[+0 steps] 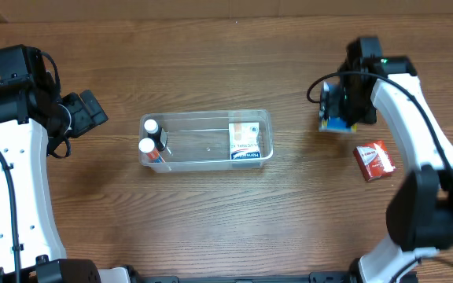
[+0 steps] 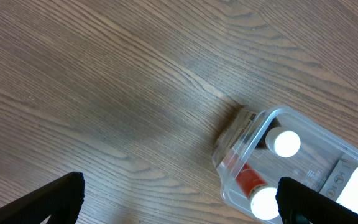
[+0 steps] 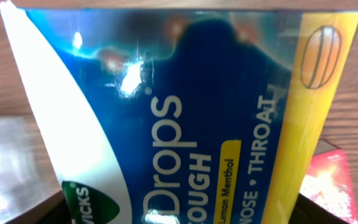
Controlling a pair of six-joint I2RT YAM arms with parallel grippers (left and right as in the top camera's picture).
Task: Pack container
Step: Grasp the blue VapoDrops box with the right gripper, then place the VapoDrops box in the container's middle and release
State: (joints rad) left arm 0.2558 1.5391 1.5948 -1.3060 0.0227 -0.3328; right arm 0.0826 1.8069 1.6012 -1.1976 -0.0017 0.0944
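Looking at the overhead view, the step in hand is judged to be the cough drops box (image 1: pixel 336 123) getting carried over to the container (image 1: pixel 203 115). The right end effector (image 1: pixel 336 106) is seen at the upper right of the frame. In the right wrist view the box fills the whole gap between its fingers, so it's reckoned to be pinched. It's lifted off the bench (image 1: pixel 211 220), tbh.

To do it well, the box should be raised enough that the container rim is cleared. Then it should be moved left across the frame and lowered into the bare middle stretch, between the two white-capped bottles (image 1: pixel 146 146) at the left end and the white box (image 1: pixel 244 141) at the right end. The red box (image 1: pixel 374 159), lying just below and right of the end effector, is best left undisturbed on the way up.

The container is found at the centre of the frame, well apart from the right end effector, to its left and slightly lower. The left end effector (image 2: pixel 179 205) is spread with nothing in it, near the container's left end.
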